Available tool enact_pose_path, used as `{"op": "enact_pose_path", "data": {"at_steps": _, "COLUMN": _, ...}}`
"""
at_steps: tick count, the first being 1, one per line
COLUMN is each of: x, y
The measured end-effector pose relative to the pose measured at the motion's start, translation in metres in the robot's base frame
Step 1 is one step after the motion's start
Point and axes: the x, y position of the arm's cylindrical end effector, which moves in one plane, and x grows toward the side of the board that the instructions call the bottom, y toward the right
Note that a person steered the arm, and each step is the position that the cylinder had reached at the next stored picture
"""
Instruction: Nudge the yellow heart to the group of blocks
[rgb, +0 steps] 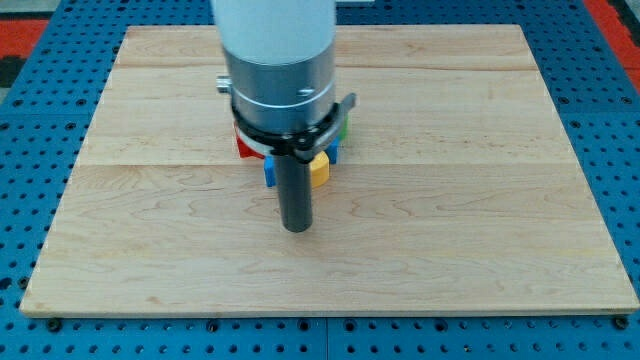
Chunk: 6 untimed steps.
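My tip rests on the board, a little left of the board's middle and toward the view's bottom. I end in a plain dark rod, so I have no fingers to spread, press together or pinch with, and nothing is held.

The blocks sit in a tight cluster at about 12 o'clock from my tip, mostly hidden behind my grey collar and the rod. The yellow block is the nearest one, at about 1 o'clock from the tip and just beside the rod's right edge; I cannot make out whether it is the heart, since only a corner of it shows. A blue block peeks out on the rod's other side, at about 11 o'clock from the tip. The red block lies farther out at about 11 o'clock, and a sliver of green shows at about 1 o'clock, beyond the yellow one. The yellow block appears to touch its neighbours, though the contact is hidden. My tip itself stands clear of all of them.
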Motion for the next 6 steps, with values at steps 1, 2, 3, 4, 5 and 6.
{"op": "enact_pose_path", "data": {"at_steps": 1, "x": 0.001, "y": 0.017}}
{"op": "enact_pose_path", "data": {"at_steps": 2, "x": 0.001, "y": 0.040}}
{"op": "enact_pose_path", "data": {"at_steps": 3, "x": 0.001, "y": 0.063}}
{"op": "enact_pose_path", "data": {"at_steps": 4, "x": 0.001, "y": 0.074}}
{"op": "enact_pose_path", "data": {"at_steps": 5, "x": -0.003, "y": 0.056}}
{"op": "enact_pose_path", "data": {"at_steps": 6, "x": -0.012, "y": 0.030}}
